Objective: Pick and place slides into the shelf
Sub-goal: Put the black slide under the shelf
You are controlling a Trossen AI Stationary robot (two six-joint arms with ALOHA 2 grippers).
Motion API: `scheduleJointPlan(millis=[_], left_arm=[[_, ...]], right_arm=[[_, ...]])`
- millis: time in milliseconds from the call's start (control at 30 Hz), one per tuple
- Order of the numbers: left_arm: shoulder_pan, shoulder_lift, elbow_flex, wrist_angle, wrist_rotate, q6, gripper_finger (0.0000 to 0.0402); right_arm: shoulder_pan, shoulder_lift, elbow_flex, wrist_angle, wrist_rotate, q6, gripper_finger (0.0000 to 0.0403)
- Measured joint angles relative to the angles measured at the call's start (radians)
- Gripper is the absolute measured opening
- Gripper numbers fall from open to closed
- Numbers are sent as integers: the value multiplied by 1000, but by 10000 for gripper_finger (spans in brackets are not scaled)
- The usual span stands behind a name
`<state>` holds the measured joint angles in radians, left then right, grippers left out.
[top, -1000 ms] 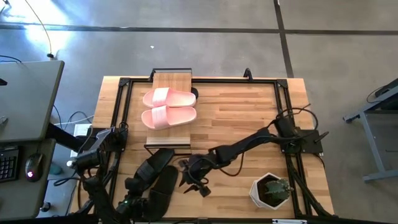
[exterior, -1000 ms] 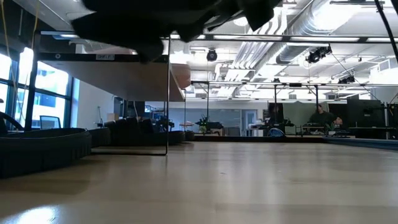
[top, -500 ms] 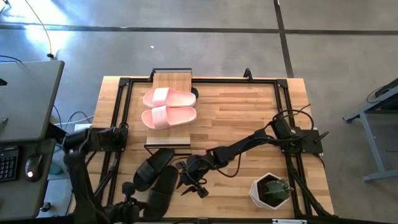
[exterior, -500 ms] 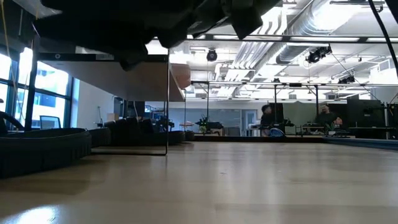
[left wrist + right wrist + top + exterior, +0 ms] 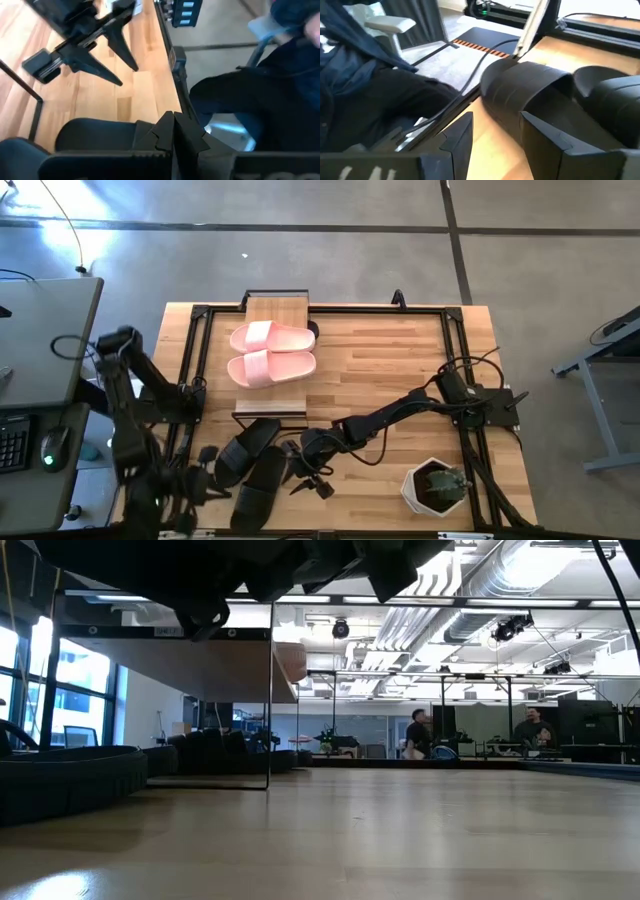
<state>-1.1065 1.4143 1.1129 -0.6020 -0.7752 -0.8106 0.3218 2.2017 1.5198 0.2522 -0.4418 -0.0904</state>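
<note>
The pale pink pair of slides (image 5: 270, 352) lies side by side on the plank top of the shelf (image 5: 272, 308), at the table's far middle. Two black slides (image 5: 248, 450) (image 5: 262, 485) lie on the table, near the shelf's near end; another black slide shows under the shelf, its end sticking out right of the pink slides. My right gripper (image 5: 302, 472) is open just right of them. In the right wrist view its fingers (image 5: 465, 135) stand before the end of one black slide (image 5: 530, 92). My left gripper (image 5: 198, 485) is shut, left of the black slides near the table's near-left corner. Beside it the left wrist view shows a black slide (image 5: 95, 134).
A white pot with a green plant (image 5: 436, 485) stands near the table's near right corner. Black frame rails (image 5: 195, 360) run along the table's edges. A person in dark clothing (image 5: 375, 95) is just beyond the near-left edge. A desk with a mouse (image 5: 50, 445) stands to the left.
My left arm has folded up, its elbow rising toward the far left, and its gripper has drawn away from the black slides toward the table's near-left edge. My right gripper has edged slightly left toward the black slides.
</note>
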Motion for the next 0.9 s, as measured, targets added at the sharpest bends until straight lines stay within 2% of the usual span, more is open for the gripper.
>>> scheduleJointPlan(millis=[133,233,433,633,900], left_arm=[[0,-128,-124,66,-9,-4,0],[2,-179,-158,81,-26,15,0],[0,-194,-159,68,-10,27,0],[0,-186,-159,64,8,18,0],[0,-186,-159,61,14,18,0]], right_arm=[[0,13,8,18,35,-5,150],[0,60,58,2,20,-6,150],[-12,168,222,-124,1,-7,150],[-14,254,381,-261,46,-36,150],[-12,269,416,-302,27,-49,150]])
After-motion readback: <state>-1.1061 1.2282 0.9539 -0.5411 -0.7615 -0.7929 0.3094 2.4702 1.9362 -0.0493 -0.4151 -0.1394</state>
